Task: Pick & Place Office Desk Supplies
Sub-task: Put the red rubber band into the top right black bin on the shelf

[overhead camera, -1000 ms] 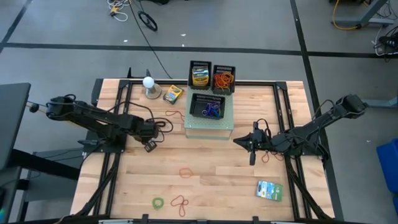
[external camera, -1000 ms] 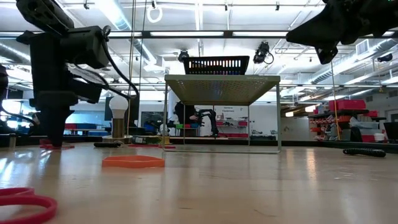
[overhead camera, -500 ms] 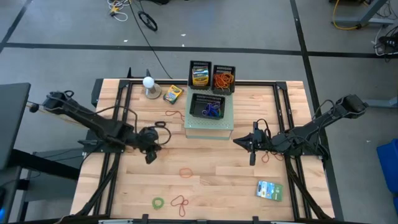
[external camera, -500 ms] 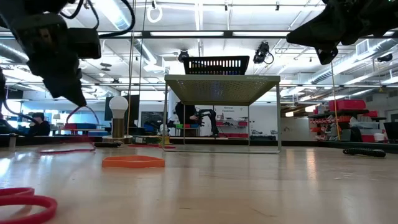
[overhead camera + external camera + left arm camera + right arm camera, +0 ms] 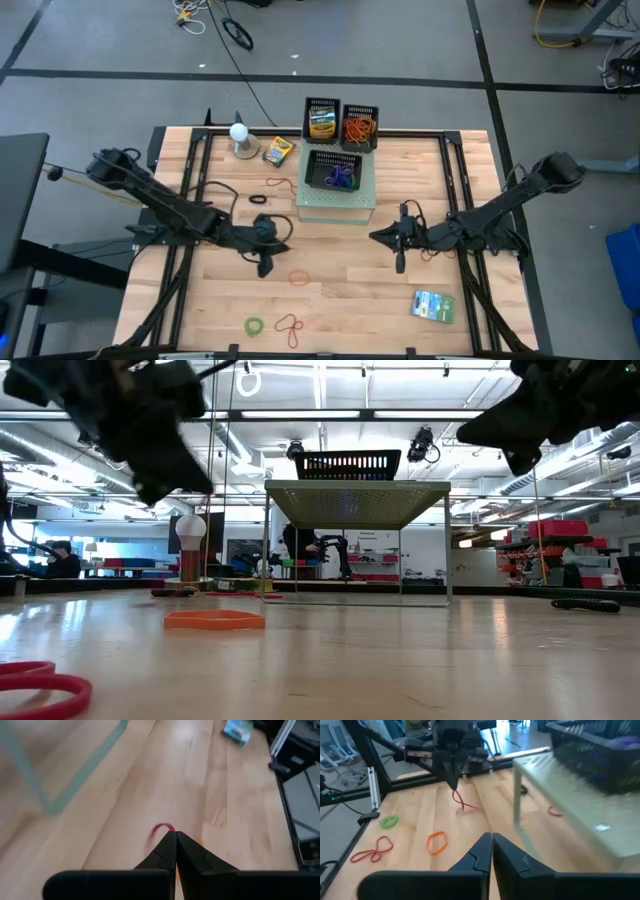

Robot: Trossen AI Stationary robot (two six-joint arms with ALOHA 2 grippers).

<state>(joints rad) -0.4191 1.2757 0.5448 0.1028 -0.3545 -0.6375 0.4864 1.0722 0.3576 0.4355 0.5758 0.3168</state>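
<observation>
My left gripper is over the middle of the table, near its front half, shut on a red rubber band. My right gripper hovers shut to the right of the stand, touching nothing. Loose bands lie flat on the wood: orange, a red tangle, green, red and black. A green-blue packet lies near the front right. A crayon box lies by the white light bulb. My left gripper pinches the red rubber band by the top of its loop between its two fingertips. The fingers point down from above. The band hangs slack below them, curling sideways at its lower end.
A pale green stand carries a black basket of blue and purple bands. Behind it stand two more baskets, one with a crayon box, one with orange bands. Another red band lies under the right arm.
My left gripper, down on the table at the left a second ago, has risen and swung toward the table's right and near edge, carrying the red band up off the wood. My right gripper has drifted slightly toward the table's near edge.
</observation>
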